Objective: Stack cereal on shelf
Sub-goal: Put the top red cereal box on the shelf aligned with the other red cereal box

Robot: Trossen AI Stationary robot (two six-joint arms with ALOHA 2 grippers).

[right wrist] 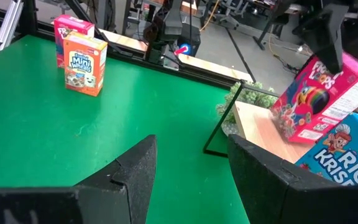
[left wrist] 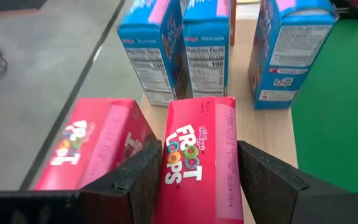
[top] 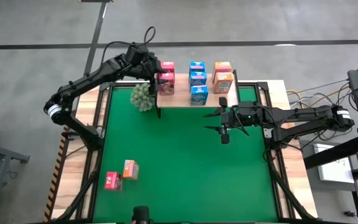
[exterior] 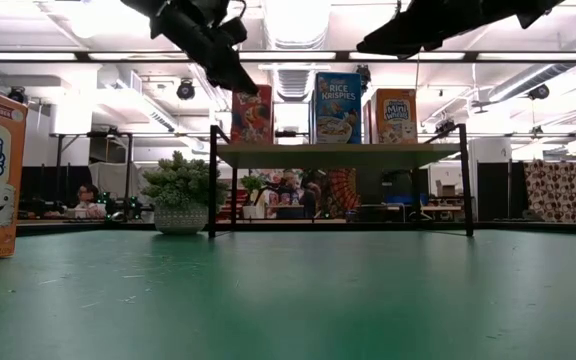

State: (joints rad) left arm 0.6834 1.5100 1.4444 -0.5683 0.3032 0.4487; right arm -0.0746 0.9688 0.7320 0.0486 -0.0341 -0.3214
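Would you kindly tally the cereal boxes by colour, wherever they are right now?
Pink-red boxes: 3 (one on the shelf, one in the left tool, one on the green mat)
Blue boxes: 3 (all on the shelf)
Orange boxes: 3 (two on the shelf, one on the mat)
Total: 9

shelf: six boxes upright | left end effector at red box
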